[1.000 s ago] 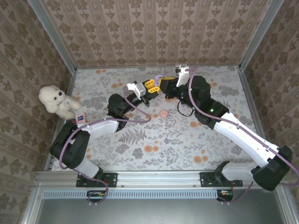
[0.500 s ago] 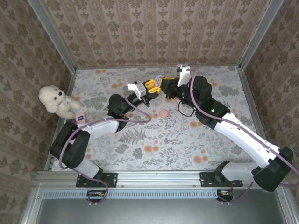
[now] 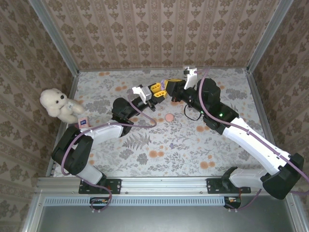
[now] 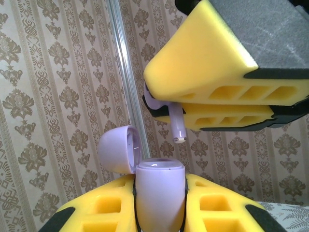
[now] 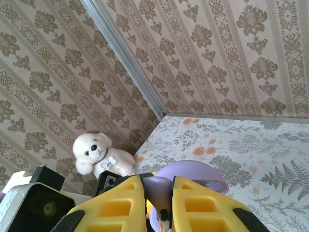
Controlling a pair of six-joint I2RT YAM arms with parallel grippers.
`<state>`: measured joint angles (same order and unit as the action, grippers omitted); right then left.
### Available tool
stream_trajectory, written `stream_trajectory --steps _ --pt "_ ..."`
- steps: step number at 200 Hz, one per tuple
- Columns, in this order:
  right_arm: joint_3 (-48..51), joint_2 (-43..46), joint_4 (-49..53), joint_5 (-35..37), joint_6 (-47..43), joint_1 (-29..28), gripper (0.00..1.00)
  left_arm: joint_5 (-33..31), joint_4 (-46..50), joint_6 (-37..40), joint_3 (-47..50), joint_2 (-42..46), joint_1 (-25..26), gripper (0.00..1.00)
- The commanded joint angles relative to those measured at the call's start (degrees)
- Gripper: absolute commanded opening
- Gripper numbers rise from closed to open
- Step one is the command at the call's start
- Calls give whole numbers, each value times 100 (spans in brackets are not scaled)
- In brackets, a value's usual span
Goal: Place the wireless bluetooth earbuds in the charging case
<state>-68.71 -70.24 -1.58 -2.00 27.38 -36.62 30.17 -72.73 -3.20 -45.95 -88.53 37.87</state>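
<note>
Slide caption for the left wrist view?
Left gripper clamps the open charging case; right gripper holds an earbud stem-first just above it.

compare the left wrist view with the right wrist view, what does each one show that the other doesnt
Left wrist: the body of the charging case, clamped in the left tool. Right wrist: a white teddy bear by the wall. Both: the lilac earbud pinched in the right tool, the case's open lid beside it, and patterned wallpaper.
</note>
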Motion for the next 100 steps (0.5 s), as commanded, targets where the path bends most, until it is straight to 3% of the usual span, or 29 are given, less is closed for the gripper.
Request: stream_trajectory --steps 1,100 --pt "50 -94 -206 -34 31 23 16 90 -208 -67 -146 117 45 0" --pt "102 -214 11 113 -238 43 15 126 -203 -87 -146 173 54 0"
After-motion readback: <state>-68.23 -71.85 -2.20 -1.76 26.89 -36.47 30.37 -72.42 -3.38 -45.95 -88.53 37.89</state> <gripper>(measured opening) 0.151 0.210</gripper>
